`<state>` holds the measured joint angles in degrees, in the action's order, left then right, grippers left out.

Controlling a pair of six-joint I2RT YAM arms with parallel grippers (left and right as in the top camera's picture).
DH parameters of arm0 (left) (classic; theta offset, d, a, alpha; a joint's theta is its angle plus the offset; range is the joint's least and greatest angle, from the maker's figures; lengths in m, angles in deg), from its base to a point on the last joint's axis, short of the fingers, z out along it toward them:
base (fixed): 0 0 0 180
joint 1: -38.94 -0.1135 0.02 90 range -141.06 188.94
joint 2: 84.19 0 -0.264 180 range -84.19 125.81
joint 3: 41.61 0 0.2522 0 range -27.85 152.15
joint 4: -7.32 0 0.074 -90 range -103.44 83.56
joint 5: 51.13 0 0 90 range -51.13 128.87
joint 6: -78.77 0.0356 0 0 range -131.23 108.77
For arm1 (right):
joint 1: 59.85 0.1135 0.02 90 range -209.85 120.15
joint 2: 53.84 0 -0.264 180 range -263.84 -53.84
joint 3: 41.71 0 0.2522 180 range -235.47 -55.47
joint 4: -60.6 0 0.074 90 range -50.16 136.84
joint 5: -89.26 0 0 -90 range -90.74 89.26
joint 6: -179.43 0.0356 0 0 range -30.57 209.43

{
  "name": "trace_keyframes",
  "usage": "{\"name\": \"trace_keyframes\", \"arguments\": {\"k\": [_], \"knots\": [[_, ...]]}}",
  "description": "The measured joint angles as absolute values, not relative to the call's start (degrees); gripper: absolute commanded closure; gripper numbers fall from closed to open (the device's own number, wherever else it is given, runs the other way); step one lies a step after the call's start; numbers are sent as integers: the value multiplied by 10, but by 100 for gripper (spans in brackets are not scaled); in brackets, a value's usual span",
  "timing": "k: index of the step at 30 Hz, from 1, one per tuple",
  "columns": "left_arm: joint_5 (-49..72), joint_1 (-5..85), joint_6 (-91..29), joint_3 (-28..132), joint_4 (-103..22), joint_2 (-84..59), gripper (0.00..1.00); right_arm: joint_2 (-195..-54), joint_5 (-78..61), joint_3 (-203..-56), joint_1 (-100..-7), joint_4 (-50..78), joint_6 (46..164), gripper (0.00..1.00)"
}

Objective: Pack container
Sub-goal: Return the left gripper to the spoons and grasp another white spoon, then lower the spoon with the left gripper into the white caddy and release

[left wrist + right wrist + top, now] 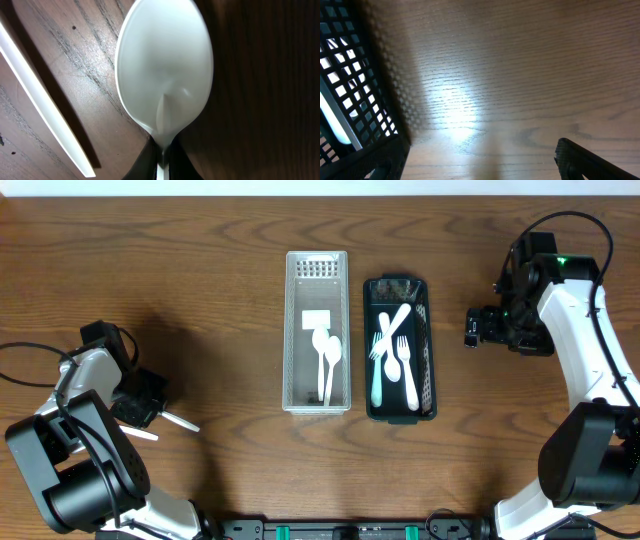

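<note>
Glossy white plastic spoon (164,70)

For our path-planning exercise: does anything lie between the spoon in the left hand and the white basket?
Nothing visible does. Only bare table lies between the spoon in the left hand and the white basket.

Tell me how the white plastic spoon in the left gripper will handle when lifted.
The white plastic spoon looks thin and glossy, so probably light and slippery. The left gripper pinches only its narrow neck, so it may pivot or flex. Its rounded bowl could rock if set down.
</note>
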<state>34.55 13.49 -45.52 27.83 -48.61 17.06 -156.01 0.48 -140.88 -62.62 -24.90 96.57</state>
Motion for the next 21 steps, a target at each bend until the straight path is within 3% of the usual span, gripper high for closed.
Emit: {"name": "trace_keyframes", "arguments": {"k": [11, 15, 21], "knots": [[348, 150, -448, 282, -553, 154, 94, -1560, 5, -1409, -626, -249, 966, 1], [350, 214, -435, 314, -602, 89, 94, -1560, 5, -1409, -626, -254, 966, 1], [350, 388, -414, 415, -652, -31, 94, -1560, 5, -1409, -626, -258, 966, 1]]}}
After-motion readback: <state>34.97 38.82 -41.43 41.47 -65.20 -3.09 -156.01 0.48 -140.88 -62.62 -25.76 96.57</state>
